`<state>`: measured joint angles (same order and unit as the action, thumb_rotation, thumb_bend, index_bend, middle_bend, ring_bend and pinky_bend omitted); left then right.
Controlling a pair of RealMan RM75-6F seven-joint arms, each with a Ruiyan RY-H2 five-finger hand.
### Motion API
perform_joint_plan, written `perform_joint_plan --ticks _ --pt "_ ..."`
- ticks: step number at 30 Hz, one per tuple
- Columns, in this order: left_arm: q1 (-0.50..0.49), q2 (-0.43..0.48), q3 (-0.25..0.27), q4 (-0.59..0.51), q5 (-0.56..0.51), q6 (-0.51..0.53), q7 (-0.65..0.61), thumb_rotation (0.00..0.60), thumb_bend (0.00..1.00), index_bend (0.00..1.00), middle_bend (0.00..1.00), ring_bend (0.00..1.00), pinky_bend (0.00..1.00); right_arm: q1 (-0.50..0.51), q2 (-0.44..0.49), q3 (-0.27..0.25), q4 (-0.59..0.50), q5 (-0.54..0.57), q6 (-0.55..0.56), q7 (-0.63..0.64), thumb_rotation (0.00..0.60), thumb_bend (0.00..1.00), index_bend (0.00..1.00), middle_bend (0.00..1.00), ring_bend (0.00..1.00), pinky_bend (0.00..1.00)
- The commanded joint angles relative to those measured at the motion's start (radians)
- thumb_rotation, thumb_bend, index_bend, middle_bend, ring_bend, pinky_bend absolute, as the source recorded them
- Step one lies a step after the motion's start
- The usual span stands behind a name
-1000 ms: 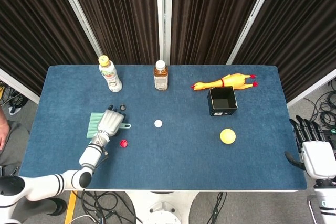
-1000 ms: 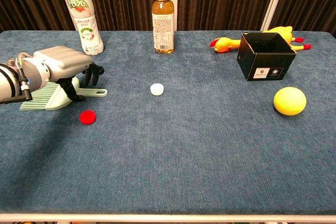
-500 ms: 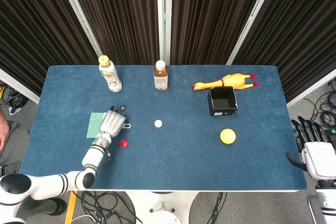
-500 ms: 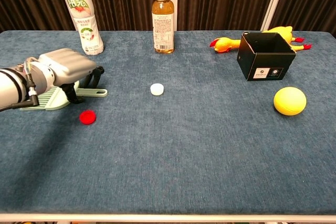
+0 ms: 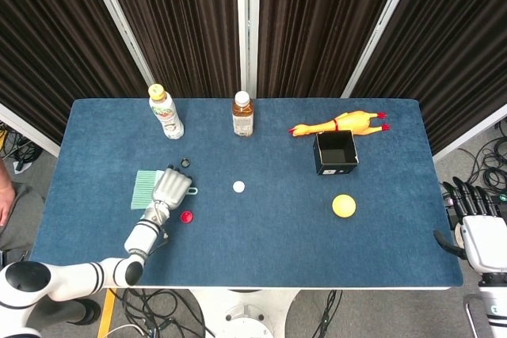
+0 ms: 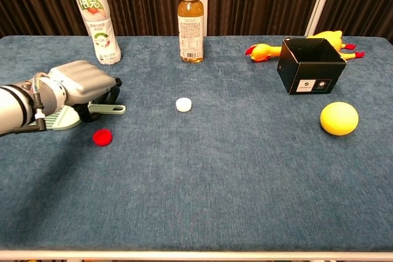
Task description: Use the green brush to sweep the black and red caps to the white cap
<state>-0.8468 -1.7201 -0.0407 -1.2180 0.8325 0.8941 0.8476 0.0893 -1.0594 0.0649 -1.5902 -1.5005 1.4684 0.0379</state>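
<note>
The green brush (image 5: 143, 187) lies flat on the blue table, its bristle head (image 6: 59, 118) to the left and its handle (image 6: 108, 110) pointing right. My left hand (image 5: 171, 187) (image 6: 80, 83) lies over the brush where head meets handle, fingers curled down; whether they grip it is hidden. The red cap (image 5: 186, 216) (image 6: 102, 136) sits just in front of the hand. The small black cap (image 5: 184, 162) is just behind it. The white cap (image 5: 238, 187) (image 6: 183, 104) lies further right. My right hand (image 5: 474, 223) hangs off the table's right edge, fingers spread, holding nothing.
Two bottles (image 5: 165, 112) (image 5: 242, 114) stand along the back. A rubber chicken (image 5: 339, 125), a black open box (image 5: 335, 152) and a yellow ball (image 5: 344, 206) occupy the right half of the table (image 5: 261, 243).
My left hand has slid a little to the right and settled lower over the brush. My right hand has barely moved. The caps have not moved.
</note>
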Motion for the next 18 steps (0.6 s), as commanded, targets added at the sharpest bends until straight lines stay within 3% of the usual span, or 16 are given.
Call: perform_joint_plan --ticks 1,9,14,18 --pt "0.012 0.046 0.007 -0.009 0.094 -0.001 -0.089 0.600 0.37 0.51 0.55 0.40 0.48 -0.001 0.002 0.000 -0.001 -0.001 0.002 0.001 0.600 0.14 0.00 0.01 0.00 0.00" --pt "0.035 0.202 -0.005 -0.029 0.353 -0.004 -0.455 0.600 0.38 0.51 0.55 0.40 0.48 -0.006 0.006 -0.002 -0.015 -0.009 0.012 -0.010 0.600 0.14 0.00 0.01 0.00 0.00" --pt "0.021 0.273 -0.028 0.016 0.510 -0.051 -0.885 0.600 0.39 0.51 0.54 0.40 0.47 -0.007 0.009 -0.002 -0.030 -0.012 0.017 -0.025 0.600 0.14 0.00 0.01 0.00 0.00" --pt "-0.013 0.274 -0.027 0.094 0.582 -0.105 -1.128 0.600 0.39 0.51 0.53 0.40 0.45 -0.007 0.015 -0.002 -0.045 -0.014 0.017 -0.040 0.600 0.14 0.00 0.01 0.00 0.00"
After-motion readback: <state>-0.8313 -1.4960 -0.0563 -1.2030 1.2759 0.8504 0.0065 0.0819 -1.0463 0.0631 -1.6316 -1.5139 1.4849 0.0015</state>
